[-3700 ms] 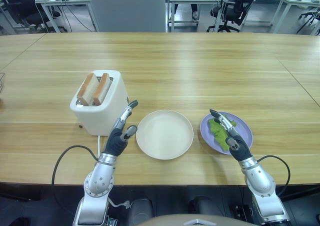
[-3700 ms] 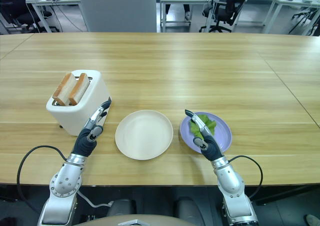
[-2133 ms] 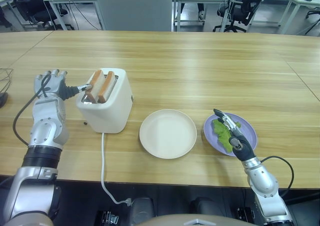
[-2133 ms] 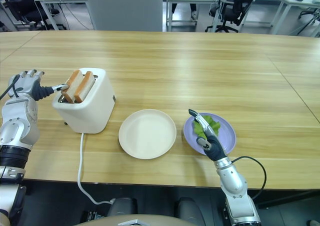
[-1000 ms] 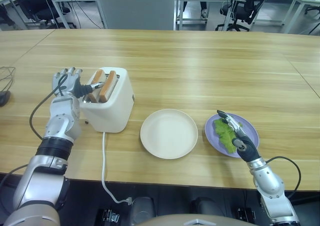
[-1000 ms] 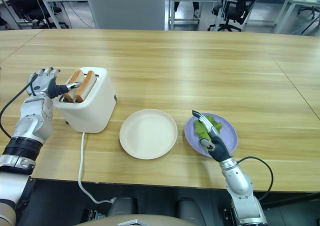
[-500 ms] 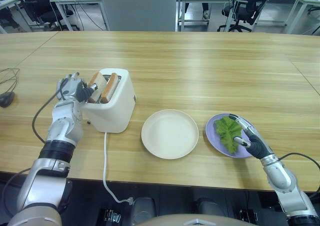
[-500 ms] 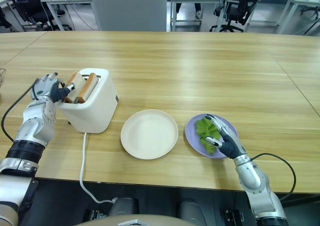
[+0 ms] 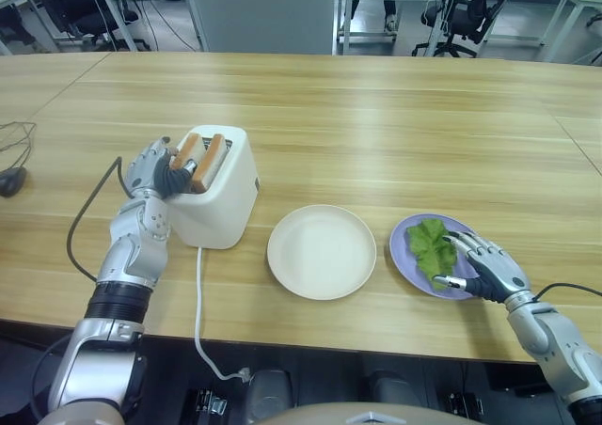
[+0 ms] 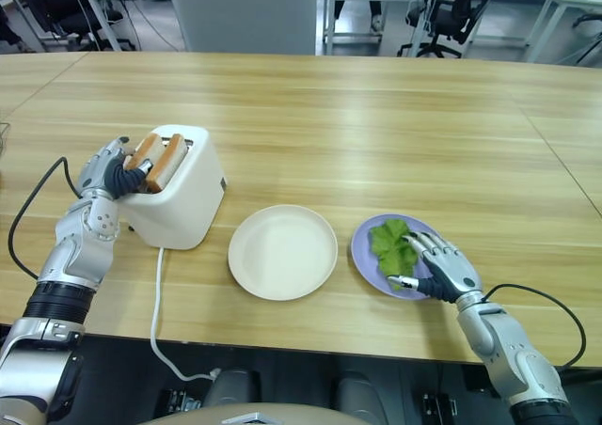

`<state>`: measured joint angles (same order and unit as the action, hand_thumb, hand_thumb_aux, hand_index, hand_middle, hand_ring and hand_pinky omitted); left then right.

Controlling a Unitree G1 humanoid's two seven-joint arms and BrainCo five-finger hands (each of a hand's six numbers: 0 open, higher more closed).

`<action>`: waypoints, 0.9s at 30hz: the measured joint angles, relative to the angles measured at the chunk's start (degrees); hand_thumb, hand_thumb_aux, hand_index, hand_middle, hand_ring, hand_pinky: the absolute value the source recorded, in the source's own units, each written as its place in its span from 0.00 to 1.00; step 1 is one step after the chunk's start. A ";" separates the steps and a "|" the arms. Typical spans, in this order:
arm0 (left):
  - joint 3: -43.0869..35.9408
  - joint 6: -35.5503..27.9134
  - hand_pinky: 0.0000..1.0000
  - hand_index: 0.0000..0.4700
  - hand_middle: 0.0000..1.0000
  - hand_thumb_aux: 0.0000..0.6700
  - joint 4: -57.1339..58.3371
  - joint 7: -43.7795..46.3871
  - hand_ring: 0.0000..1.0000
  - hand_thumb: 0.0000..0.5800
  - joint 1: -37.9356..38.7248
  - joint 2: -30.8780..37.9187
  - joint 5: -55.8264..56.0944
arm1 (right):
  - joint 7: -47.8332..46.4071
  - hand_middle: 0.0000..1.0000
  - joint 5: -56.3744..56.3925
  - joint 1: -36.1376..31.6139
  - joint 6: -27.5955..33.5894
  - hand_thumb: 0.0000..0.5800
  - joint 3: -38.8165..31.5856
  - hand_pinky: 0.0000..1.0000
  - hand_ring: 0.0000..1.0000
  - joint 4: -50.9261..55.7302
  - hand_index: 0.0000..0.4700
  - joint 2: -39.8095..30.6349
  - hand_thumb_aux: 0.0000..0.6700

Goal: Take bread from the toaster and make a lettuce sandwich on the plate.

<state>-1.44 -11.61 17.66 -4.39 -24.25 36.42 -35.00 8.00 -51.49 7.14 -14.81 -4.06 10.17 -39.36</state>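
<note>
left hand (image 9: 158, 169) lowered and closed on left bread slice (image 9: 184, 151), right hand (image 9: 484, 270) turned palm-down beside lettuce (image 9: 430, 246)

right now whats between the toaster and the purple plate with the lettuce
The cream plate, with nothing on it, sits between the toaster and the purple plate, touching neither. Both eye views show it.
</note>
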 measured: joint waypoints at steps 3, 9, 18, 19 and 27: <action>1.32 0.03 1.00 0.98 1.00 1.00 -2.76 -1.68 1.00 1.00 0.94 0.39 0.02 | 2.09 0.00 -4.15 -3.41 2.17 0.11 -3.13 0.00 0.00 3.60 0.05 -0.68 0.05; 3.31 0.00 1.00 0.98 1.00 1.00 -8.21 -3.76 1.00 1.00 2.71 0.84 -0.14 | 6.02 0.00 -7.85 -9.17 4.51 0.61 -8.61 0.00 0.00 11.42 0.36 -1.01 0.37; 6.27 -0.11 1.00 0.98 1.00 1.00 -17.82 -6.00 1.00 1.00 5.82 1.79 -2.36 | 11.09 0.00 -7.95 -15.89 5.57 1.00 -13.34 0.00 0.00 18.10 0.98 -0.15 1.00; 6.78 -0.01 1.00 0.98 1.00 1.00 -19.02 -6.40 1.00 1.00 6.08 1.88 -2.45 | 11.44 0.00 -7.80 -15.86 5.62 1.00 -13.45 0.00 0.00 18.19 0.98 -0.18 1.00; 11.20 3.63 1.00 0.98 1.00 1.00 -32.60 -8.53 1.00 1.00 7.93 3.48 -4.82 | 14.22 0.00 -4.66 -15.06 4.01 1.00 -13.63 0.00 0.00 16.40 0.98 -0.65 1.00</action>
<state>9.76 -7.98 -14.94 -12.92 -16.31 39.90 -39.82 22.22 -56.15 -7.92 -10.80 -17.69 26.57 -40.01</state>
